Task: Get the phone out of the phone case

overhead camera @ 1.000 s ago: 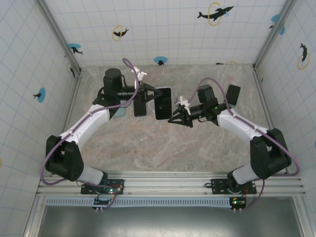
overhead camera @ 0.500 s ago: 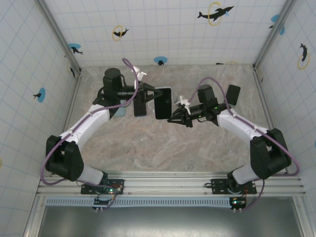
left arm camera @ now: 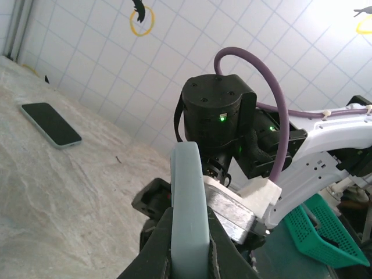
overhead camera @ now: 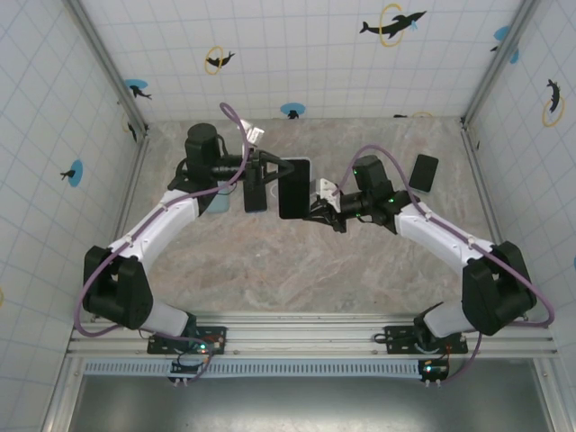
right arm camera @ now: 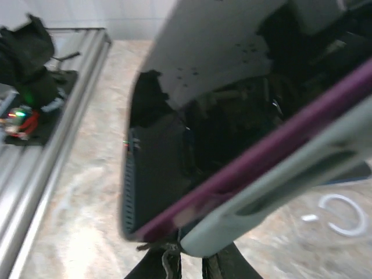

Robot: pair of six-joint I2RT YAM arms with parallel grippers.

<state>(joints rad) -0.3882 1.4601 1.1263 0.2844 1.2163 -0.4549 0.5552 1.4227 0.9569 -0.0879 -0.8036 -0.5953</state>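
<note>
Within white tiled walls a marbled stone desk is seen. Above mid-desk, the left edge of a pale blue phone case is grasped by the clenched left pincer, with a glossy black phone only partly inside. The case's right edge is pinched by the clenched right pincer. A second dark phone is laid flat further right.

The overhead view was bright and even, with only faint, soft shadows on the table. My left wrist view washed out on the tiled wall at upper right. My right wrist view was blurred, the phone a dark mirror of reflections.
</note>
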